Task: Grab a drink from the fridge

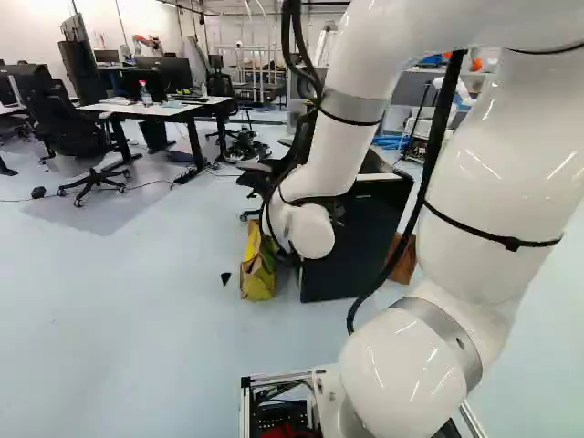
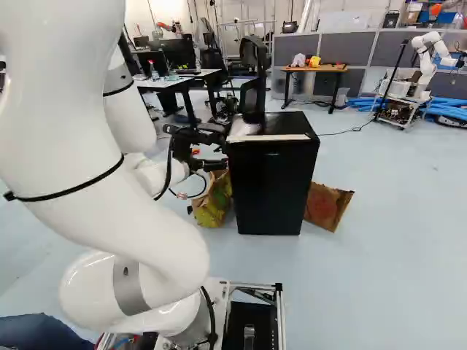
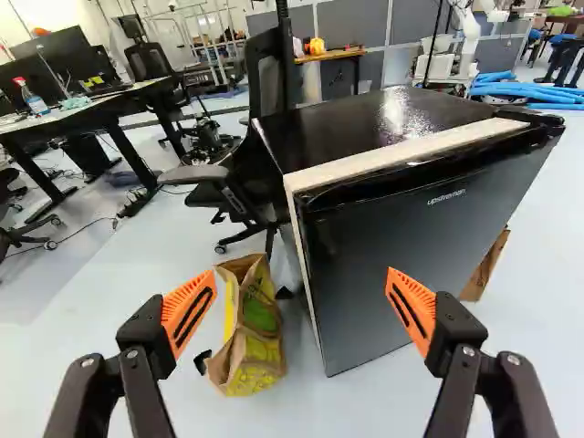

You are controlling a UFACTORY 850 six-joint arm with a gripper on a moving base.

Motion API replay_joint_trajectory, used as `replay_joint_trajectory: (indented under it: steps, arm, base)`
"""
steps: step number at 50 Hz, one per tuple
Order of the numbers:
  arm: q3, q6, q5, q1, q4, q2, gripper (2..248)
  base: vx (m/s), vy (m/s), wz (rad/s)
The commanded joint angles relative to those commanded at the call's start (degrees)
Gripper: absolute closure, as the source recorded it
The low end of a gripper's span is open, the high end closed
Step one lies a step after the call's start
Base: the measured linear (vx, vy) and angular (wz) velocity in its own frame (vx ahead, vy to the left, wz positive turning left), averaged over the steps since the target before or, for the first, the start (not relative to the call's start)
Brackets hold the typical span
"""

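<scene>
In front of the arm, a black mini fridge [image 3: 429, 228] stands on the pale floor [image 2: 394, 240], with its door closed and its glossy top visible. The gripper [image 2: 220, 150] is near it, and its jaws are released and spread wide. The two orange pads [image 3: 190, 312] stand well apart from one another and grasp nothing; in the wrist view, one pad is seen against the fridge door and the other against the floor. Both fingers appear free of contact.

Beyond the space between the fingers, a brown paper bag with yellow and green print [image 3: 253, 339] stands on the floor, just beside the fridge. At the opposite side of the fridge there is a brown piece of paper or cardboard [image 2: 326, 206]; I cannot tell which. Behind the fridge is a black office chair [image 3: 258, 173].

Farther away, a desk [image 1: 155, 109] carries monitors [image 3: 57, 71] and a spray bottle [image 3: 33, 99]. At the right of the right base view, another robot [image 2: 425, 62] stands near blue tubes [image 2: 446, 109].
</scene>
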Motion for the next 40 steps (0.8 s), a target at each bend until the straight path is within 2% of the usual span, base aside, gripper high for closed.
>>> replay_joint_trajectory:
  steps: [16,40]
  arm:
    - [-1.3,0.0,4.5,1.4,2.2,-3.9,3]
    - [-3.0,0.0,11.5,1.9,5.4,-9.5,3]
  base:
    - [0.0,0.0,0.0]
    - [0.0,0.0,0.0]
